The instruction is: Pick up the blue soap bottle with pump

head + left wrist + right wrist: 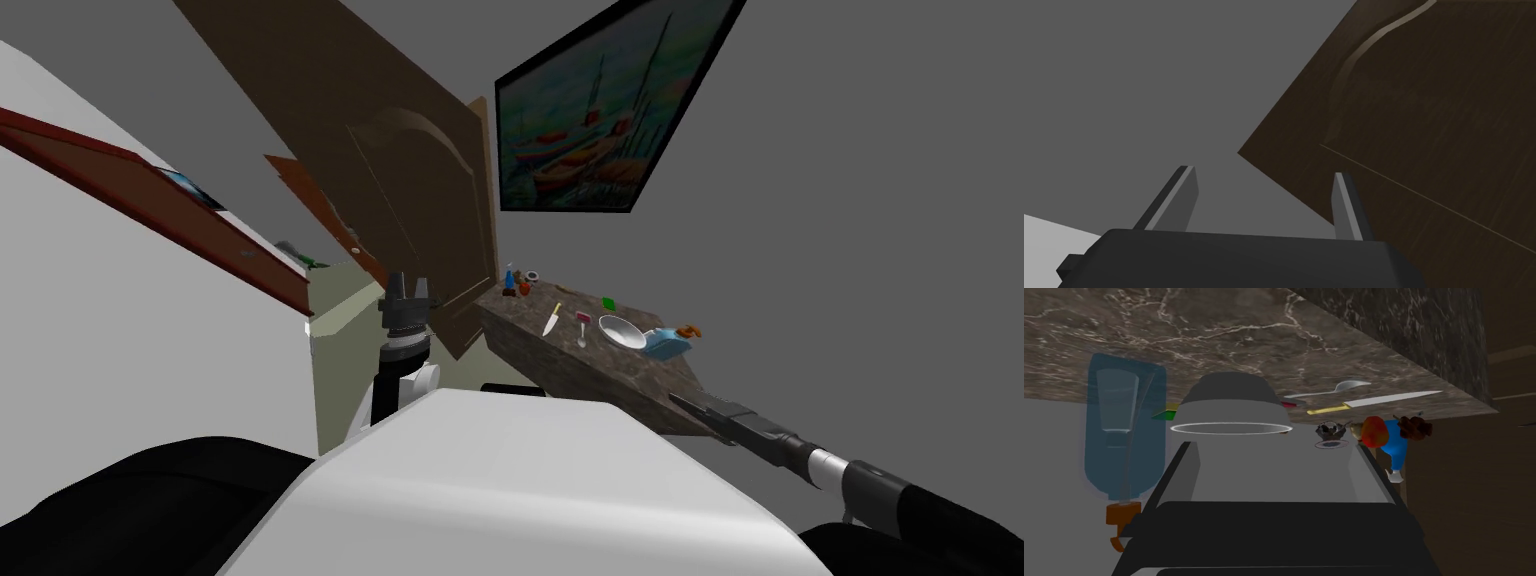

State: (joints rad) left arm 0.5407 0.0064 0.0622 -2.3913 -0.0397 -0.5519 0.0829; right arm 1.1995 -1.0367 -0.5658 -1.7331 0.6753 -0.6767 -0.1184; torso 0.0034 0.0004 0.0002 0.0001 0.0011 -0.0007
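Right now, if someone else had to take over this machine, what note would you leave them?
Left gripper: open, empty, raised beside a brown door.
Right gripper: open, empty, at the near edge of the counter, facing the bowl.
Soap bottle: pale blue with an orange pump, standing on the counter beside the bowl, off to one side of the right gripper, untouched.
Done: the reach to the counter.
Left: line the right gripper up on the bottle, close on it, lift.
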